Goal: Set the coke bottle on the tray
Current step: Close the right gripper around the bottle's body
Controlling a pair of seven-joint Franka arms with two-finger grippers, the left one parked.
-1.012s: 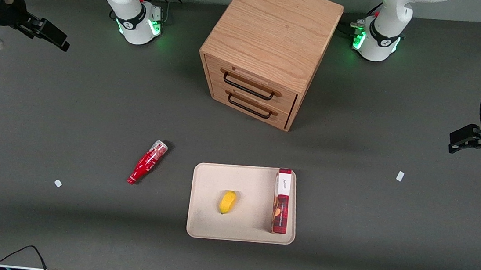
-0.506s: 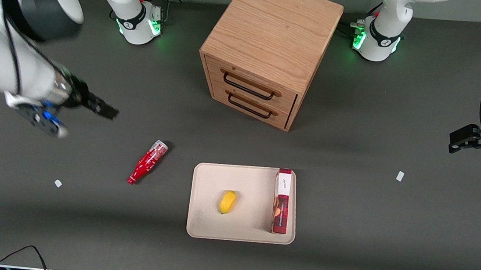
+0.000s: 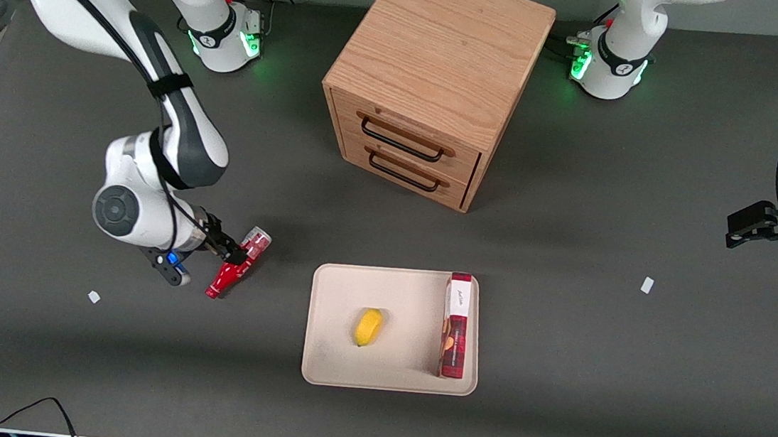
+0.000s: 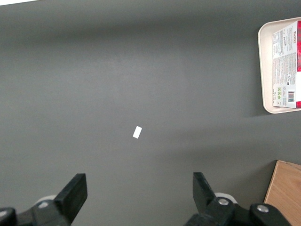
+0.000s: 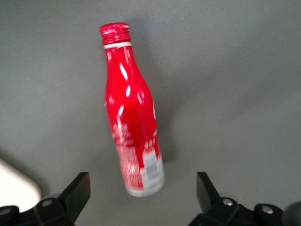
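Slim glossy red bottle [image 5: 132, 115], ribbed cap, clear silvery base, flat on the matte grey bench [image 3: 565, 321] beside the smooth beige round-cornered tray [image 3: 339, 292]. Pincer [image 5: 141, 188] spread wide just above the bottle's base, gripping nothing. Yellow oval fruit [image 3: 368, 326] and boxy carton [image 3: 455, 325] on the tray.

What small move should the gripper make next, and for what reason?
Probably lower straight down over the coke bottle until the fingers straddle its body, then close. The gripper is open above the bottle, which lies on its side on the table, not on the tray, and nothing is gripped yet.
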